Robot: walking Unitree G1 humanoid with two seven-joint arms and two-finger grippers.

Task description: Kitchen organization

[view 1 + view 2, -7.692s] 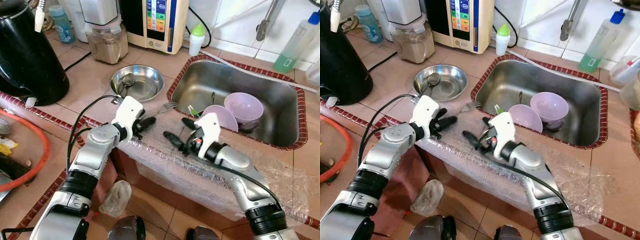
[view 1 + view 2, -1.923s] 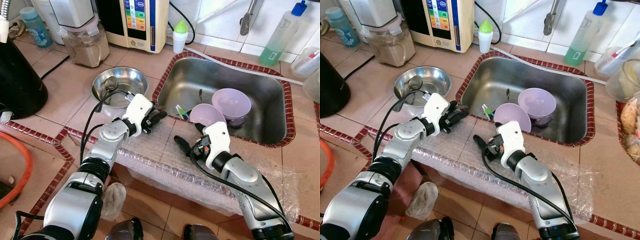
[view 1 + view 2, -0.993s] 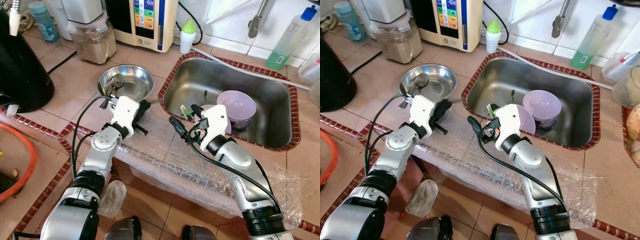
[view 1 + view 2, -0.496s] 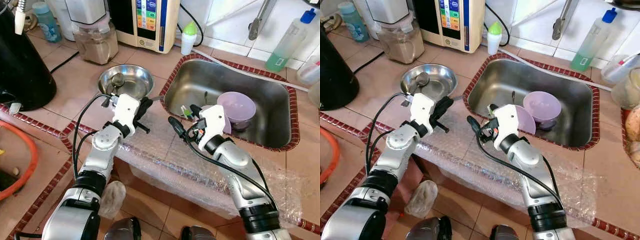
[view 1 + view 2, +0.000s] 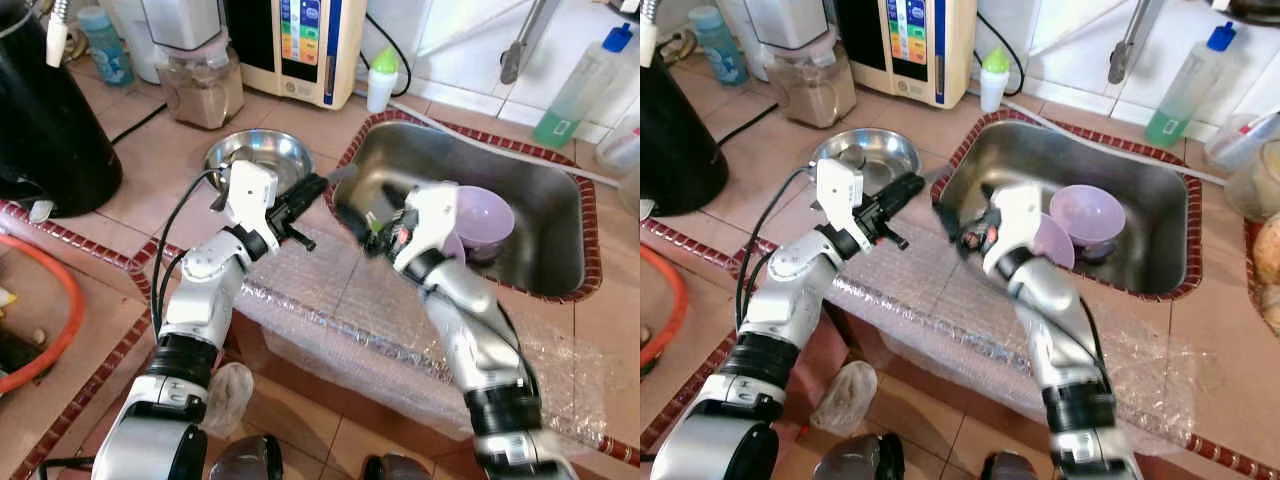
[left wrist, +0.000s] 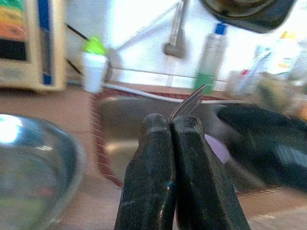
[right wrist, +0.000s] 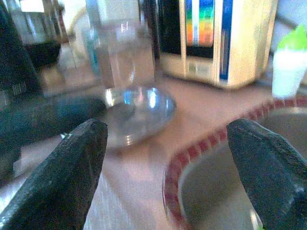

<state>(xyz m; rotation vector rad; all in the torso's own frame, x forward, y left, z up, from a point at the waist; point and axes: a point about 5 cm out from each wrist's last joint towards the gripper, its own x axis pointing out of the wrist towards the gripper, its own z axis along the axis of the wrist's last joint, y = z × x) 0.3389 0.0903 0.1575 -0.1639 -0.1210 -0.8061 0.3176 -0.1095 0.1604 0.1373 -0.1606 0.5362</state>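
Landmark for all positions: the sink (image 5: 560, 240).

Nearest the robot, a sheet of bubble wrap (image 5: 400, 340) drapes over the counter edge on the near side of the sink.

Above it, at the sink's near left corner, the left gripper (image 5: 310, 190) is clenched on a fork (image 6: 188, 103). In the left wrist view the two fingers are pressed flat together and the tines stick out past their tips. Fork location: in the air, just over the sink's left rim.

Right gripper (image 5: 955, 225): over the same corner, just beside the left one, fingers spread wide and holding nothing (right wrist view).

Step in hand, as I judge it: handing the fork across or setting it down by the sink. To do it well, keep the left grip firm until the right fingers bracket the exposed stretch of fork, close squarely across the shank rather than on the tines, and only then release. The eye views are blurred here, so go slowly.

Fork orientation: long axis runs along the left fingers, tines leading away from the robot toward the sink and tilted slightly up. Handle hidden inside the grip.

Left of the sink: a steel bowl (image 5: 257, 155). In the sink's basin: two purple bowls (image 5: 485, 215). Beyond the sink's far left corner: a small green-capped bottle (image 5: 379, 78).
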